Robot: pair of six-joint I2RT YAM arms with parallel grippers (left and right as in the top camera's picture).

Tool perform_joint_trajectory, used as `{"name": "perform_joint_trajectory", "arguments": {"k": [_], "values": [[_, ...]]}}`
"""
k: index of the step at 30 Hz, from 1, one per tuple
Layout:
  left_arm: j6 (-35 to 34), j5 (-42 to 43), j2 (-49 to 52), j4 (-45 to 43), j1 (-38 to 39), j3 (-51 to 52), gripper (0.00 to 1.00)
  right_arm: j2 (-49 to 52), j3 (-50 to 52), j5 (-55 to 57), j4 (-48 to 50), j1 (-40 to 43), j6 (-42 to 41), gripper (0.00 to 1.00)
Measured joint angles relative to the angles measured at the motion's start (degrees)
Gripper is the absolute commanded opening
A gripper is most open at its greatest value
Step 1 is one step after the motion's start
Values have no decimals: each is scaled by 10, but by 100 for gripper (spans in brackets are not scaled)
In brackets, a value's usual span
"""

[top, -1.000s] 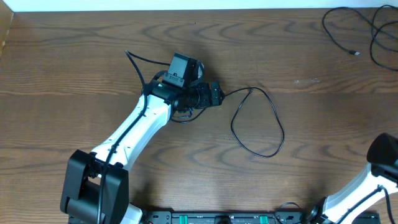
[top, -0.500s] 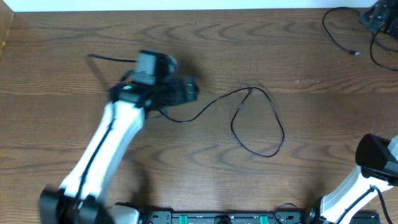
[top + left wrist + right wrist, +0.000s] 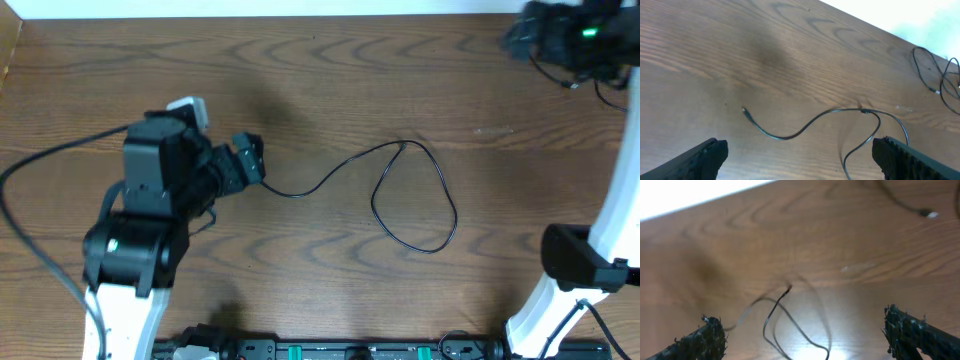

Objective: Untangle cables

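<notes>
Overhead coverage alone takes in both arms; the left gripper (image 3: 250, 160) sits left of centre, and the right gripper (image 3: 520, 38) is a blur at the far right corner; the wrist views settle the jaws instead: both pairs stand wide apart with nothing between them; the looped black cable (image 3: 410, 195) lies mid-table, its free plug end just ahead of the left gripper, not touching it; the other cables (image 3: 565, 70) lie beside the right gripper; brown wood-grain table (image 3: 300, 290); white strip (image 3: 250, 8) beyond its far edge.
</notes>
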State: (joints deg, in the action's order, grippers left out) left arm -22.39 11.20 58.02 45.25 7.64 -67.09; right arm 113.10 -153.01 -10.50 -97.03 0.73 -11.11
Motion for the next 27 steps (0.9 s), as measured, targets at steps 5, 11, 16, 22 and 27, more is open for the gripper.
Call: {"name": "perform_joint_trajectory", "arguments": {"k": [5, 11, 16, 22, 27], "values": [[0, -9, -40, 39, 0, 0, 98, -2, 75, 54, 0, -85, -5, 99], [0, -11, -48, 57, 0, 0, 98, -6, 218, 91, 42, -138, -5, 99], [0, -11, -40, 58, 0, 0, 98, -6, 349, 68, 104, -150, -16, 99], [0, -11, -26, 58, 0, 0, 98, -6, 486, 39, 199, -165, -42, 99], [0, -11, -15, 58, 0, 0, 98, -5, 565, 3, 267, -185, -77, 99]]}}
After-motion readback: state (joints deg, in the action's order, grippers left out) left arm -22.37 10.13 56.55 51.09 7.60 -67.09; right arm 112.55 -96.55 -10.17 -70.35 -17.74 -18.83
